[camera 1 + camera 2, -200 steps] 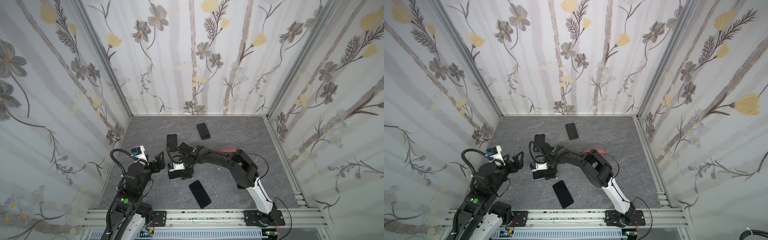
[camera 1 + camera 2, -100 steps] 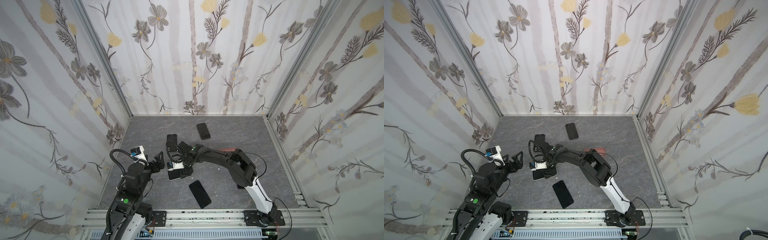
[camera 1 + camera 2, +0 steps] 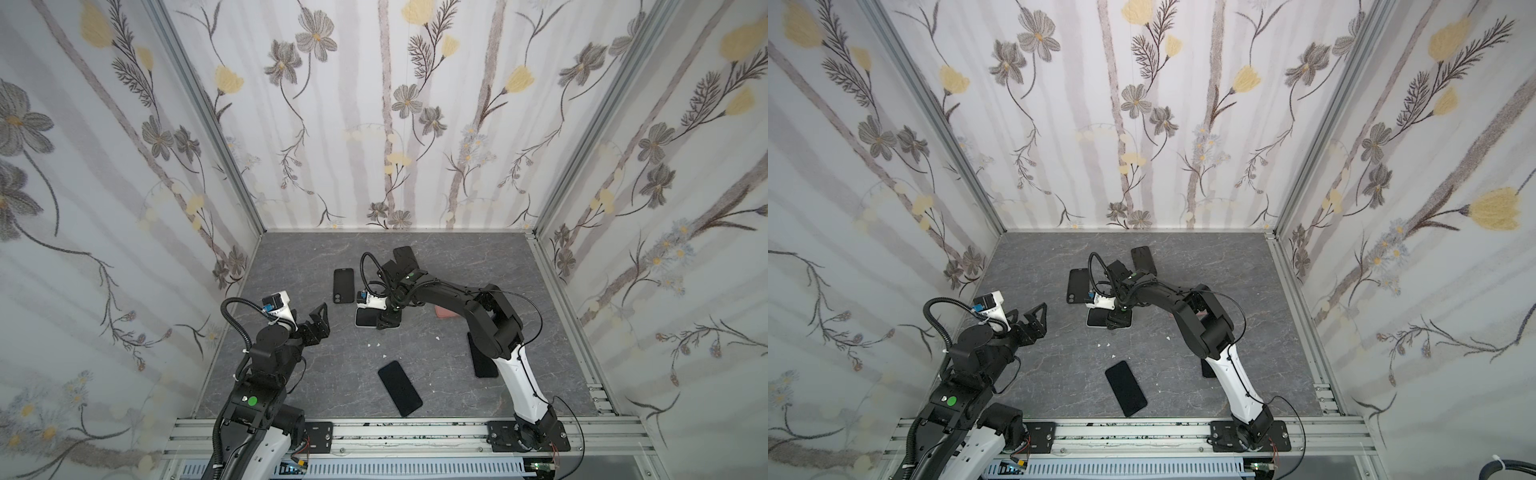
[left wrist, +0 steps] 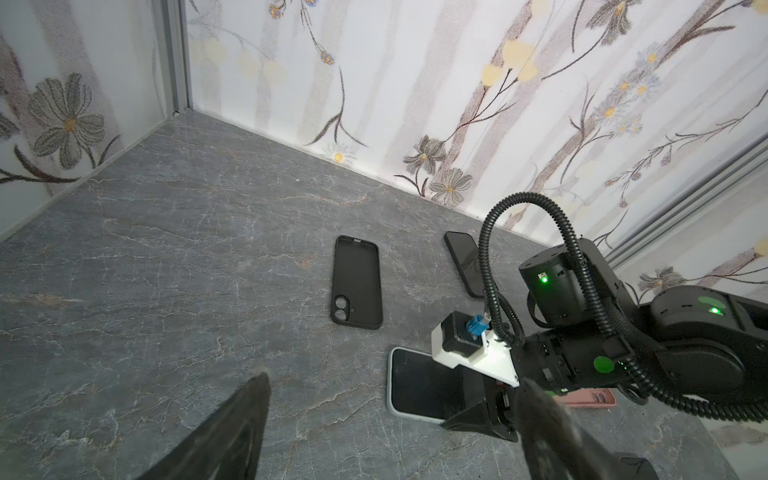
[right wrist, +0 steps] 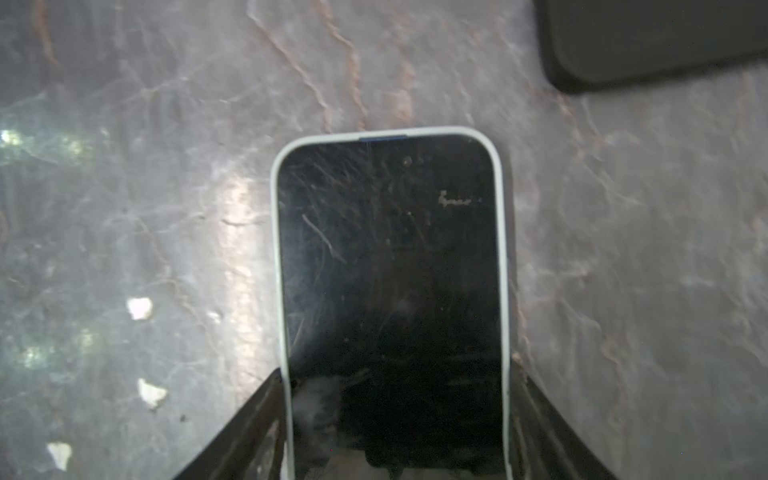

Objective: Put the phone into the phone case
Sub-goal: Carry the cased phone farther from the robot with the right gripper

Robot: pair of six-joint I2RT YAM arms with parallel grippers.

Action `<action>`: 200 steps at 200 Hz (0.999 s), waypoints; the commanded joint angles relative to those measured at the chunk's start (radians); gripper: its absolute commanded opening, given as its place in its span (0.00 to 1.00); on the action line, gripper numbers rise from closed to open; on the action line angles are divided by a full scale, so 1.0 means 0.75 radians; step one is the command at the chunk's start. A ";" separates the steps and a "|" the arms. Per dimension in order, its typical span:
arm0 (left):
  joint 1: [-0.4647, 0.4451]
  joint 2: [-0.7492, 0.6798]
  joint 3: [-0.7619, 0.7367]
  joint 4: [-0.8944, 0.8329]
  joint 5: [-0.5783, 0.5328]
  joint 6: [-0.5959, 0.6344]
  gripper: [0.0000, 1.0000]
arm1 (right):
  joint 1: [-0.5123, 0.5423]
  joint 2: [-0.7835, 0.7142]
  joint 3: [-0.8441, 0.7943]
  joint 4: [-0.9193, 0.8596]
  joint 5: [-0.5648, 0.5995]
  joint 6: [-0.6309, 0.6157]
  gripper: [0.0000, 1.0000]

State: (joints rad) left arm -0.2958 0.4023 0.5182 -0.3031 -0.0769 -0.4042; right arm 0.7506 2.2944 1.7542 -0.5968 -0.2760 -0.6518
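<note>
A dark-screened phone (image 5: 390, 257) lies flat on the grey floor inside a white-rimmed phone case (image 5: 279, 266). It shows in both top views (image 3: 366, 329) (image 3: 1097, 319) and in the left wrist view (image 4: 415, 386). My right gripper (image 5: 399, 374) (image 3: 388, 325) straddles its near end, one finger pressed against each long side of the white rim. My left gripper (image 3: 321, 322) (image 4: 395, 380) hovers open to the left of the phone, holding nothing. An empty black case (image 3: 343, 286) (image 4: 357, 282) lies just behind the phone.
Other black phones lie at the front (image 3: 400, 387), at the back (image 3: 405, 257) and under the right arm (image 3: 482, 359). A pink object (image 3: 446, 311) lies right of the gripper. White crumbs (image 3: 375, 344) dot the floor. Patterned walls close in three sides.
The right gripper has moved the phone back and to the right. The left arm has stayed where it was, still open.
</note>
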 commanded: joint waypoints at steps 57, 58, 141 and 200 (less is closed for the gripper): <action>0.000 0.009 0.002 0.020 -0.016 -0.010 0.92 | -0.102 0.186 0.215 -0.056 0.577 0.407 0.59; 0.000 0.008 0.002 0.020 -0.016 -0.011 0.92 | -0.103 0.189 0.220 -0.055 0.582 0.411 0.59; -0.001 0.024 0.003 0.017 -0.016 -0.011 0.92 | -0.110 0.447 0.663 -0.087 0.671 0.838 0.63; 0.000 0.033 0.003 0.014 -0.024 -0.011 0.92 | -0.153 0.509 0.745 -0.031 0.612 1.119 0.64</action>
State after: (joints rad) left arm -0.2958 0.4217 0.5182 -0.3038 -0.0788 -0.4084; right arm 0.6491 2.6457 2.3203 -0.5091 0.1379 0.0837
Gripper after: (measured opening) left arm 0.916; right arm 0.683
